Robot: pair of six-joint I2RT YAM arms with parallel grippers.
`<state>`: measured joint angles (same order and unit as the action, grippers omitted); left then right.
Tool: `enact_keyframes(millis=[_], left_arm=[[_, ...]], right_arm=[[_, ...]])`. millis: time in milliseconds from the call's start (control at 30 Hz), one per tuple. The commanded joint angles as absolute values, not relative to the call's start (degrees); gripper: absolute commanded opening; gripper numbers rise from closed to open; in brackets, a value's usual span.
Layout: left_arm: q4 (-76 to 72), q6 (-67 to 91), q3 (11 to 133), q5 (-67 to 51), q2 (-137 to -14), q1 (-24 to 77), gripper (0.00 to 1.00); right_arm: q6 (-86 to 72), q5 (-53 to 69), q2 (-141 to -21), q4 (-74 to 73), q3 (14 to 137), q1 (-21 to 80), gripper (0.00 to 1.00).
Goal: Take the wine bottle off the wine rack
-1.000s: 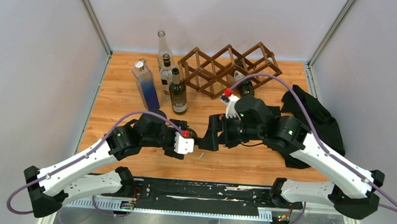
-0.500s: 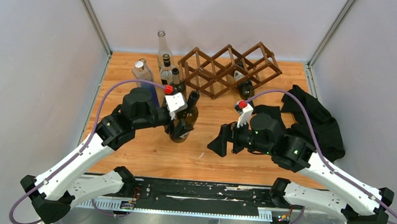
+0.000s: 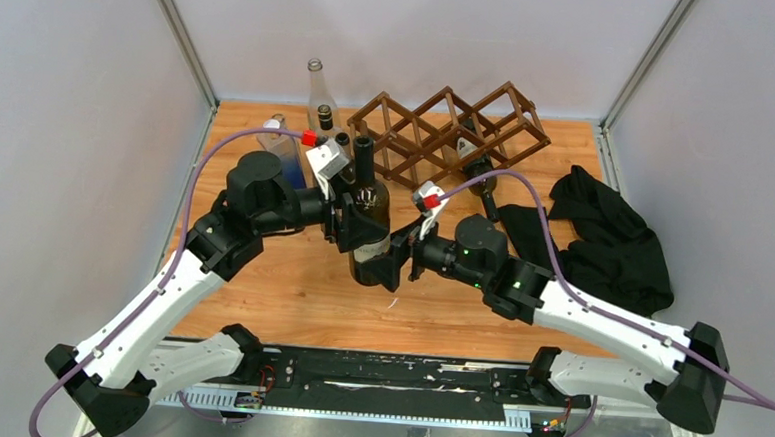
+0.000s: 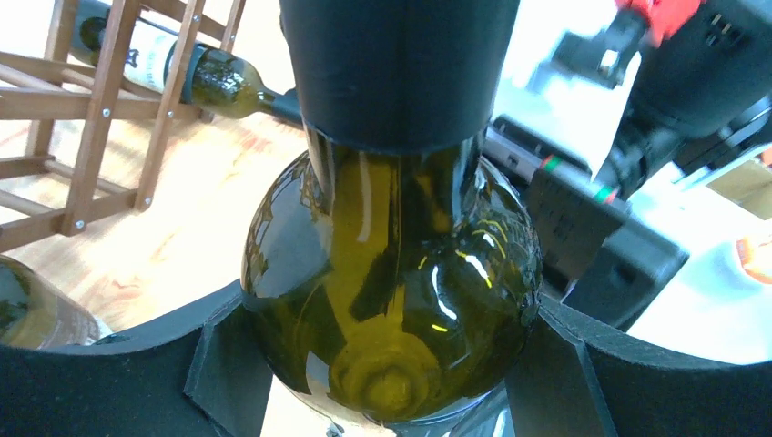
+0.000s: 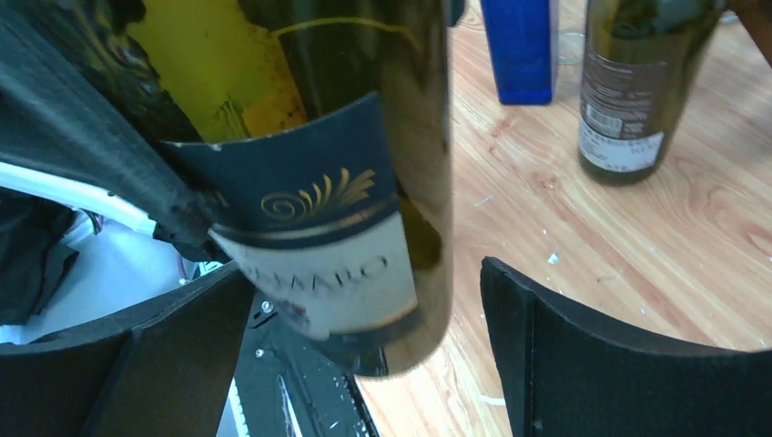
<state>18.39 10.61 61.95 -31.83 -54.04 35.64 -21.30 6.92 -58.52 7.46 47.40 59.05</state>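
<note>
My left gripper [image 3: 355,220] is shut on a dark green wine bottle [image 3: 370,233] at its shoulder and holds it upright over the table, in front of the rack. In the left wrist view the bottle [image 4: 391,273] fills the space between the gripper's [image 4: 387,364] two fingers. My right gripper [image 3: 395,260] is open around the bottle's labelled lower body [image 5: 337,246]; the gripper's [image 5: 364,350] right finger stands apart from the glass. The dark brown lattice wine rack [image 3: 438,131] stands at the back, with a second bottle [image 3: 478,169] lying in it, also seen from the left wrist [image 4: 191,77].
Several upright bottles stand at the back left: a tall clear one [image 3: 316,83], a blue square one [image 3: 279,143], and dark ones [image 3: 340,142]. The right wrist view shows the blue one [image 5: 519,45] and a brown one [image 5: 633,82]. Black cloth [image 3: 613,240] lies at the right.
My left gripper has carried the wine bottle up and a little back and stood it upright. My right arm has swung left and put its open fingers around the bottle's lower part.
</note>
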Motion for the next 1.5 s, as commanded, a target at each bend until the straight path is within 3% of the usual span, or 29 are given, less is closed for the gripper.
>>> enact_keyframes(millis=[0, 167, 200, 233, 267, 300, 333, 367, 433, 500, 633, 767, 867, 967, 1033, 1067, 1100, 1133, 1167, 1200, 1233, 1467], left_arm=[[10.34, 17.19, 63.69, -37.45, -52.71, 34.64, 0.0], [9.41, 20.03, 62.97, -41.03, -52.05, 33.66, 0.0], [9.33, 20.55, 63.04, -41.43, -51.77, 33.23, 0.0], [9.32, 20.71, 63.05, -41.77, -51.63, 33.0, 0.0], [9.5, 20.76, 63.13, -41.82, -51.33, 32.76, 0.03], [9.8, 20.77, 63.25, -41.83, -51.21, 32.44, 0.16], [10.75, 20.86, 63.33, -41.71, -51.18, 31.81, 0.44], [11.37, 20.89, 63.42, -41.48, -51.18, 31.46, 0.57], [12.76, 20.44, 63.52, -41.4, -51.41, 30.16, 0.84], [13.11, 20.3, 63.35, -41.58, -51.46, 28.48, 0.95], [11.43, 21.45, 63.45, -42.52, -51.38, 26.02, 0.96], [10.52, 21.97, 63.87, -43.5, -51.65, 24.45, 0.93], [10.31, 22.01, 63.04, -44.96, -52.08, 24.22, 0.83], [10.17, 20.79, 61.95, -45.7, -51.85, 23.87, 0.59], [11.87, 18.53, 62.11, -44.01, -51.7, 23.67, 0.31], [13.49, 17.1, 62.66, -43.0, -51.75, 23.64, 0.12], [14.64, 15.18, 63.12, -42.35, -51.89, 23.64, 0.05], [16.29, 13.06, 63.66, -41.68, -52.12, 23.64, 0.0], [17.98, 10.67, 64.24, -41.03, -52.38, 23.64, 0.0], [19.86, 7.5, 64.98, -40.7, -52.72, 23.64, 0.0], [21.47, 3.73, 65.46, -40.27, -53.22, 23.64, 0.0], [25.82, -11.88, 64.42, -42.17, -53.53, 23.35, 0.0]], right_arm=[[-16.3, 8.4, -63.71, 16.22, 49.78, 60.52, 0.97], [-15.45, 10.59, -66.69, 21.75, 49.42, 60.95, 0.94], [-15.31, 10.75, -66.67, 22.62, 49.0, 61.07, 0.85], [-15.02, 11.03, -66.65, 23.27, 48.58, 61.15, 0.66], [-14.65, 11.39, -66.7, 23.43, 48.3, 61.17, 0.54], [-14.27, 11.57, -66.73, 23.04, 48.3, 61.18, 0.38], [-13.45, 11.7, -67.0, 21.8, 48.46, 61.38, 0.22], [-12.92, 11.5, -67.11, 21.05, 48.68, 61.55, 0.05], [-11.7, 10.87, -67.29, 18.85, 48.87, 62.09, 0.0], [-10.68, 10.12, -67.11, 18.24, 48.14, 62.67, 0.0], [-9.45, 8.57, -66.66, 18.12, 47.01, 63.56, 0.0], [-8.85, 7.86, -66.99, 17.82, 46.92, 64.3, 0.0], [-8.83, 7.66, -67.27, 17.84, 47.2, 64.71, 0.0], [-9.24, 7.03, -67.2, 17.75, 47.01, 64.86, 0.0], [-9.44, 6.67, -67.0, 17.71, 46.58, 64.94, 0.0], [-9.53, 6.28, -66.88, 17.47, 46.31, 64.95, 0.05], [-9.83, 5.87, -66.88, 16.95, 46.16, 64.95, 0.19], [-10.22, 4.99, -66.76, 16.56, 46.07, 64.91, 0.39], [-10.8, 3.88, -66.67, 15.16, 46.18, 64.91, 0.65], [-11.14, 2.84, -66.53, 13.87, 46.41, 64.95, 0.81], [-11.35, 2.05, -66.37, 12.8, 46.56, 64.94, 0.87], [-12.14, 1.59, -60.91, 6.34, 44.04, 64.86, 0.92]])
